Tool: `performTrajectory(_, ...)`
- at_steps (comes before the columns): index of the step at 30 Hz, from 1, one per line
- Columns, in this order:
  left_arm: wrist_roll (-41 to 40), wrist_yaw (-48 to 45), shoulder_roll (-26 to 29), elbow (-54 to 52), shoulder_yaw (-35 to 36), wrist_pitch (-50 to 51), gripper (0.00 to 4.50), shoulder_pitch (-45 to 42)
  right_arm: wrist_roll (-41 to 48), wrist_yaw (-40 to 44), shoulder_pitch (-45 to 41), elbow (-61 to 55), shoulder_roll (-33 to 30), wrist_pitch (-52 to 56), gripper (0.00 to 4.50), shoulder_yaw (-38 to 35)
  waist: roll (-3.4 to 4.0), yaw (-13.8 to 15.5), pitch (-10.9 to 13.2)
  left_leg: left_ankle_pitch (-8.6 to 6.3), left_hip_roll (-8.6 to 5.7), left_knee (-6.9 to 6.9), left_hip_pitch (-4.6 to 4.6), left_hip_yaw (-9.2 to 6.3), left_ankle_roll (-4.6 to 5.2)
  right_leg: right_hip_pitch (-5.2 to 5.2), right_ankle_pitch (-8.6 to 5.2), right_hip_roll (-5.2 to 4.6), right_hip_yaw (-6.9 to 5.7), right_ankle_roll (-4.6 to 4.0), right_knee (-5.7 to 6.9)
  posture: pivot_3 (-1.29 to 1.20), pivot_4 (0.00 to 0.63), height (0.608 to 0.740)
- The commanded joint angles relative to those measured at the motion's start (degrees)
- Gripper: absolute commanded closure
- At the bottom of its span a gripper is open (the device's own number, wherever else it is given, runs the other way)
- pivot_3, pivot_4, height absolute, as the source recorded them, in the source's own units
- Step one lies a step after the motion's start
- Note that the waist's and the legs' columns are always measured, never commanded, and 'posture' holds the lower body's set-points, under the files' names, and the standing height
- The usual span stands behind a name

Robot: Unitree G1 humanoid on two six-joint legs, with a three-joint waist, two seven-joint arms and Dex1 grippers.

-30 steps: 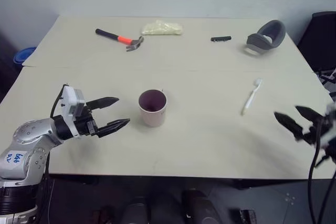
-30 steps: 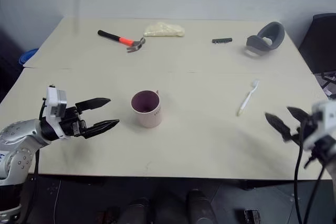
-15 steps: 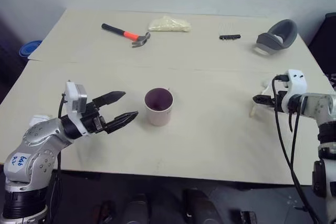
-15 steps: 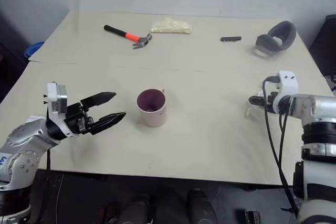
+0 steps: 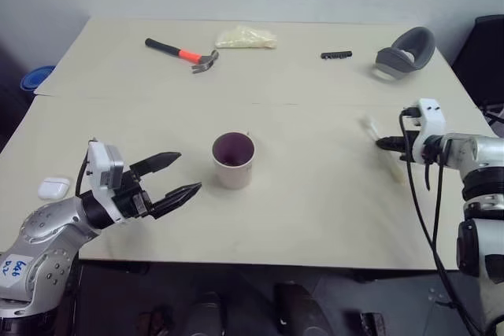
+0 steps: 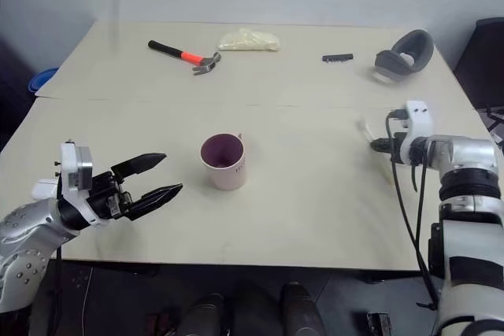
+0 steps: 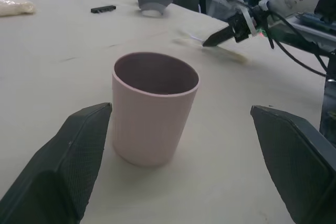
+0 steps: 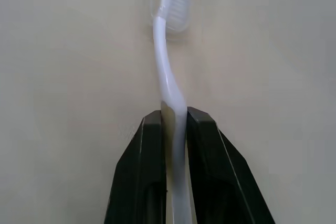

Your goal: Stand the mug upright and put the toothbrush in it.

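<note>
Mug (image 5: 233, 160): pale pink, standing upright near the middle of the counter (image 5: 315, 194), mouth up, dark purplish inside visible from above.
Mug, close view: seen between my left tool's two fingers, apart from both; nothing inside that I can see.
Toothbrush (image 8: 169, 77): slim and white, pinched by its handle between the fingers of my right tool; bristle head extends out past the fingertips over the bare counter.
Toothbrush, place: on the right side of the counter, well apart from the mug. I cannot tell whether it is touching the surface or just off it.
Left tool (image 5: 181, 176): fingers spread wide, holding nothing, pointing toward the mug from its left, just beside it without contact.
Right tool (image 6: 376, 145): fingers pressed together on the toothbrush handle, pointing at a downward slant toward the middle of the counter.
Hammer (image 5: 182, 56): black handle with an orange band, lying at the far left of the counter.
Pale bag (image 5: 246, 38): lying just beyond the hammer's head, at the far edge.
Short black bar (image 5: 335, 55): far side, right of centre.
Grey headset-like item (image 5: 404, 52): far right corner.
Small white case (image 5: 53, 188): near the left edge, beside my left arm.
</note>
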Motion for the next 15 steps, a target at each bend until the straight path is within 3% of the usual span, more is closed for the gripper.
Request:
performTrajectory(1, 2.83, -1.12, -1.95, 1.32, 0.31, -5.61, 0.00, 1.64, 8.76, 4.32, 2.29, -19.11, 10.17, -10.78, 4.26, -2.61, 0.03, -0.42, 0.02, -0.02, 0.08, -0.01, 0.01, -0.01, -0.05, -0.03, 0.00, 0.11, 0.07, 0.00, 0.02, 0.00, 0.150, 0.740)
performTrajectory(4, 4.34, -1.76, -2.54, 2.53, -1.13, -6.62, 0.00, 2.83, 9.74, 2.01, 3.06, -25.92, 21.29, -17.24, 4.26, -0.45, 0.03, -0.30, 0.02, -0.09, 0.37, 0.00, -0.02, -0.08, -0.14, -0.11, 0.00, 0.34, 0.09, -0.02, 0.19, 0.00, 0.150, 0.740)
performTrajectory(8, 4.62, -0.53, -3.55, 3.07, -2.15, -6.69, 0.00, 1.87, 7.76, 0.48, 1.51, -24.18, 32.97, -26.89, 4.26, 2.86, 0.00, 0.23, 0.00, -0.14, 0.33, 0.09, -0.05, -0.09, -0.09, -0.10, -0.01, 0.17, 0.05, -0.05, 0.37, 0.00, 0.150, 0.740)
performTrajectory(15, 5.04, 0.48, -3.66, 2.86, -1.62, -7.18, 0.00, 1.73, 5.41, 5.39, 3.50, -19.30, 38.64, -35.01, 4.26, 8.06, -0.01, 0.04, 0.00, -0.12, -0.05, 0.12, -0.06, -0.11, -0.02, -0.10, -0.01, -0.46, -0.67, -0.06, 0.41, 0.00, 0.150, 0.740)
